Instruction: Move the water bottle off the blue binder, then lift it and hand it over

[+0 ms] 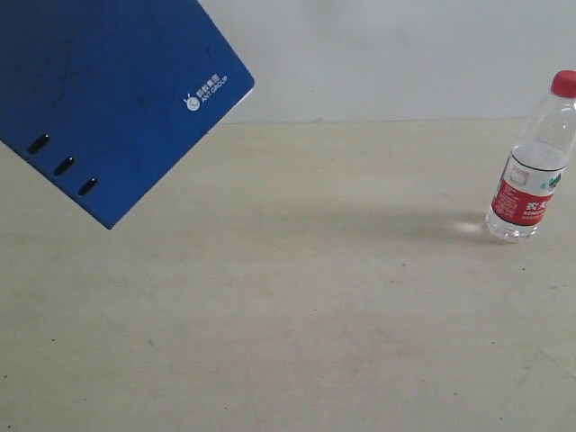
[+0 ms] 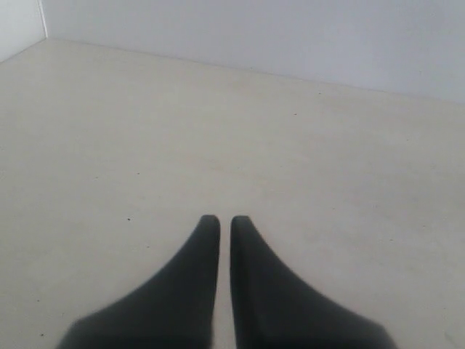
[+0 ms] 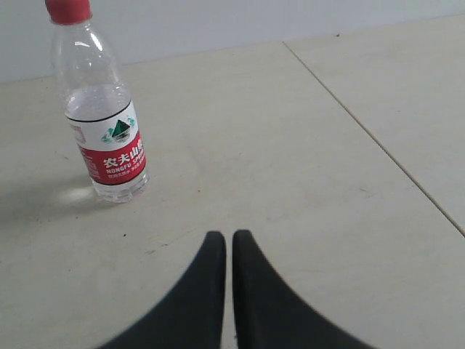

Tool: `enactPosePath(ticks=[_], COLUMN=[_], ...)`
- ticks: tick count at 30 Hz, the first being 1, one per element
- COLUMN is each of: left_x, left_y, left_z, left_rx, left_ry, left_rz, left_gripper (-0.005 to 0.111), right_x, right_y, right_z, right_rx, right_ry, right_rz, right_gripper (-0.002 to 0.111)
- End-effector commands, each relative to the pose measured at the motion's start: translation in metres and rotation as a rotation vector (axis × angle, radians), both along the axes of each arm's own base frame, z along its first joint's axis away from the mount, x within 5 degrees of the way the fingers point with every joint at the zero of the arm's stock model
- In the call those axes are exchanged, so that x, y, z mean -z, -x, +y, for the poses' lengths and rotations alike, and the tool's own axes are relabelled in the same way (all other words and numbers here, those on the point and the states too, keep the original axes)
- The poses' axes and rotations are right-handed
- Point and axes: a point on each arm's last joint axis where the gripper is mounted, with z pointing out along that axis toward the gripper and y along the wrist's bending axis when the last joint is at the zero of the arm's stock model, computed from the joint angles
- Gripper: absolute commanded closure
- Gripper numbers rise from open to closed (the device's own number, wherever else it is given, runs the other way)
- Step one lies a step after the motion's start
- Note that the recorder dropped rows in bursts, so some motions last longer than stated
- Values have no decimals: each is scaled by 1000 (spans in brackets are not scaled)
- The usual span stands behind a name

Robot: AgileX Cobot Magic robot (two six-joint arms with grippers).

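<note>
The water bottle [image 1: 533, 166] stands upright on the bare table at the far right of the exterior view, clear with a red cap and red-and-white label. It stands apart from the blue binder [image 1: 99, 90], which is tilted in the air at the upper left. The right wrist view shows the water bottle [image 3: 102, 116] some way ahead of my right gripper [image 3: 229, 234], which is shut and empty. My left gripper [image 2: 225, 218] is shut too, over bare table with nothing between its fingers. Neither gripper appears in the exterior view.
The beige table [image 1: 297, 297] spreads between binder and bottle. A white wall [image 1: 387, 54] rises behind it. A seam [image 3: 378, 145] in the tabletop runs past the right gripper in the right wrist view.
</note>
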Motion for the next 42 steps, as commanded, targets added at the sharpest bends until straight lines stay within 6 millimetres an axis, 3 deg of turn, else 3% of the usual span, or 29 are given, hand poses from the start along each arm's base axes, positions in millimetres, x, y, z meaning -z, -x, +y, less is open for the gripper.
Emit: enactPosePath(ticks=[1,19,24,28,37,41,42], left_x=[-1,-1,-1,-1,-1,-1,-1], left_y=[0,0,0,0,0,0,0], left_z=[0,0,0,0,0,0,0], left_rx=[0,0,0,0,0,0,0], left_ry=[-7,-7,-7,-7,-7,-7,-7], left_rz=[-17,-17,-17,-17,-17,-17,-17], left_gripper=[101,101,101,101,101,101,101], right_x=[0,-1,-12,-24,-36,-32,-24], right_y=[0,5,23,44,42,41,40], right_z=[0,-1,5,9,18,20,22], right_rx=[-4,7,-74,-98,-212,-234,-276], right_ry=[14,12,-19,108,138,132,141], right_rz=[-2,-17,-218,-393,-517,-475,-374], right_gripper=[107,107,107,107,107,107,107])
